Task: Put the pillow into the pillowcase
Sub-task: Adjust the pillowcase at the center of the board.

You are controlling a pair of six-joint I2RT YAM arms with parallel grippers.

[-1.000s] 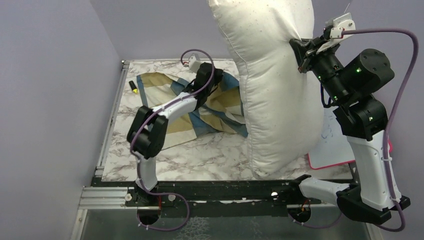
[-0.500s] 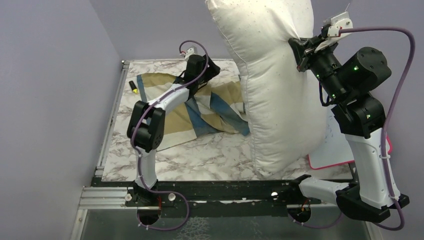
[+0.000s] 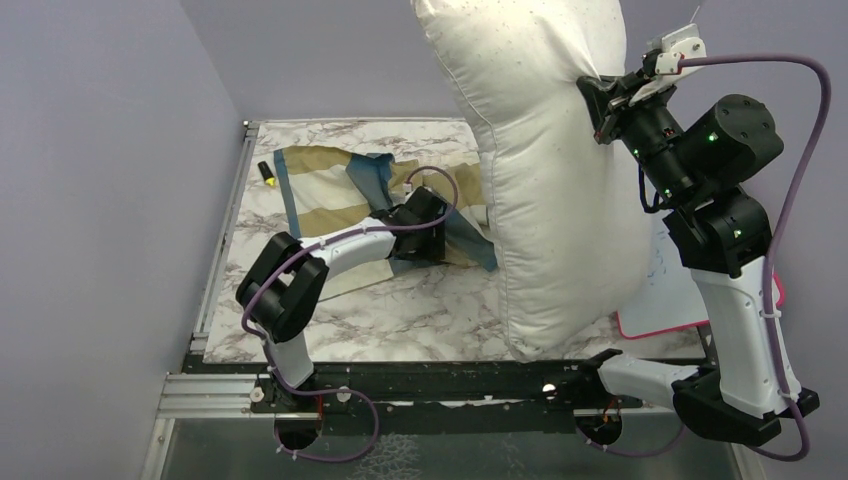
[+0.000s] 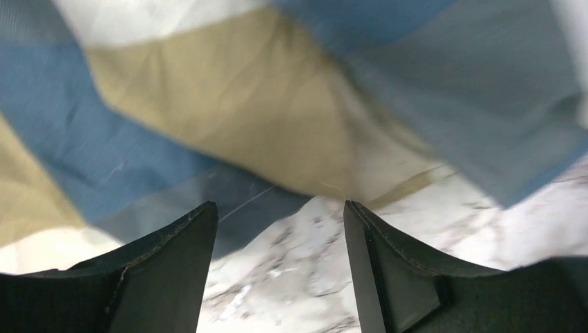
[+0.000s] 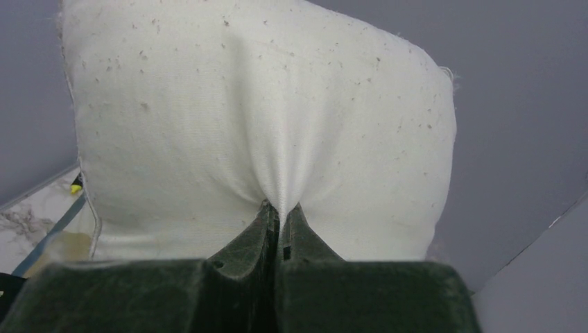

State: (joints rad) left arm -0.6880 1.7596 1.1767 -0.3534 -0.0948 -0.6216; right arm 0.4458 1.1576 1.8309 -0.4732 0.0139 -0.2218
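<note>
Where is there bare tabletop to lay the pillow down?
The widest bare marble tabletop is the near strip between the pillowcase and the front rail, left of the pillow. A thinner strip runs behind the pillowcase along the far edge. The right is crowded: the pillow hangs there, with the whiteboard beside it.

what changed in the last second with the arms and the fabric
The left gripper opened, apparently letting go of the pillowcase, and moved from its far part to its near edge. The fabric now lies folded differently. The right gripper stayed shut on the pillow, held upright.
</note>
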